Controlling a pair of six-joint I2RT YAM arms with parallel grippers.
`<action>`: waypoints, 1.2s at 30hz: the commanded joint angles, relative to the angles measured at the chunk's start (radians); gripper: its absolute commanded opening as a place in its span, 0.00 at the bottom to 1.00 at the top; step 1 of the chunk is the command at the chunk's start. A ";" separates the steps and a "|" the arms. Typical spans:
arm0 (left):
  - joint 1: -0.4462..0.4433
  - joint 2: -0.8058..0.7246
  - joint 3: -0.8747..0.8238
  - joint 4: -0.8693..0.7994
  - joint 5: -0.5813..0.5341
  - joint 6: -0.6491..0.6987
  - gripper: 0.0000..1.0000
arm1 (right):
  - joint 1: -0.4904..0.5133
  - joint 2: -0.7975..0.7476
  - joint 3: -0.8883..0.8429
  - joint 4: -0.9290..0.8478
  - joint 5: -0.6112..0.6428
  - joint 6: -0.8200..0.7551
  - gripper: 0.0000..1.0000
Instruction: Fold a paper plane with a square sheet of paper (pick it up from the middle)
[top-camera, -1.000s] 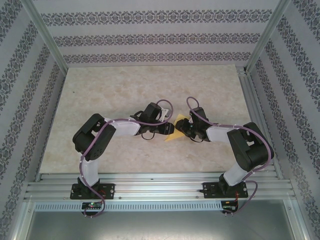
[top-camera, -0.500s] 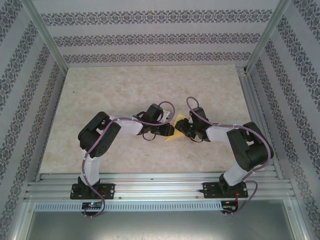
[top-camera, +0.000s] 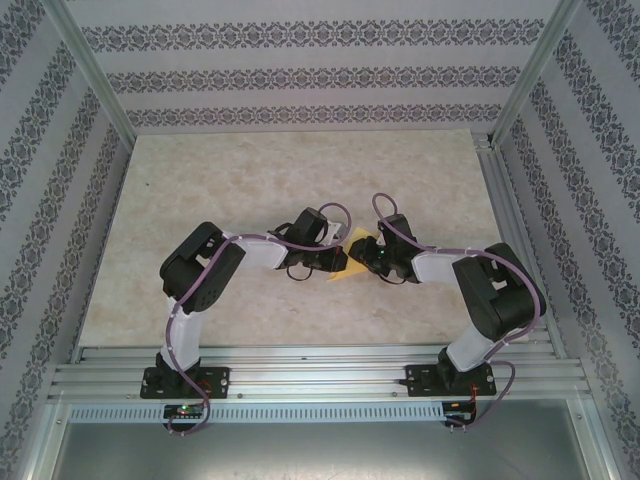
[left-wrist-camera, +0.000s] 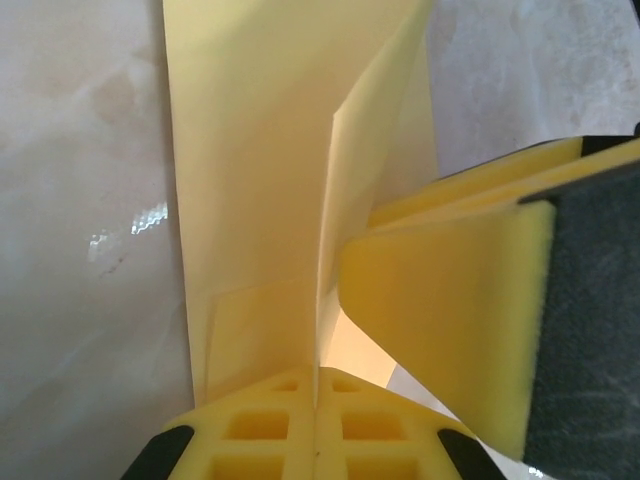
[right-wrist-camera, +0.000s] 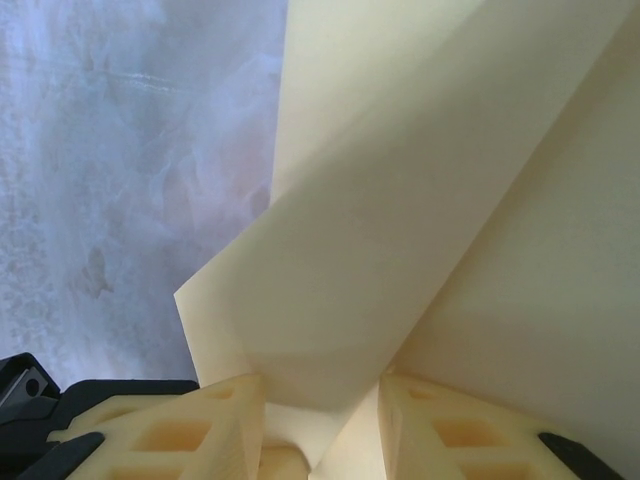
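While the left black gripper with yellow pads (left-wrist-camera: 316, 385) has its jaws pressed together on a raised crease of the thin yellow sheet of paper (left-wrist-camera: 250, 150), pinch firmly, do not pull | right gripper (right-wrist-camera: 325, 425): jaws apart, fold between them; close once edges align | paper: middle of the pale marbled surface (top-camera: 250, 170), between both grippers

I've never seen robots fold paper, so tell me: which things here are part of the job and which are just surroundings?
In the job: square sheet of paper, yellow, partly folded; left gripper, shut on it; right gripper, jaws apart around it.
Just surroundings: marbled table; patterned walls; aluminium frame.
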 joint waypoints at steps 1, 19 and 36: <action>0.010 0.029 0.017 -0.013 0.012 0.015 0.05 | -0.009 -0.058 0.010 -0.073 0.023 -0.029 0.37; 0.011 0.049 0.032 -0.035 0.061 -0.025 0.05 | -0.004 -0.017 0.082 -0.162 0.081 -0.091 0.39; 0.013 0.060 0.066 -0.092 0.060 -0.053 0.08 | 0.029 0.065 0.155 -0.335 0.235 -0.101 0.41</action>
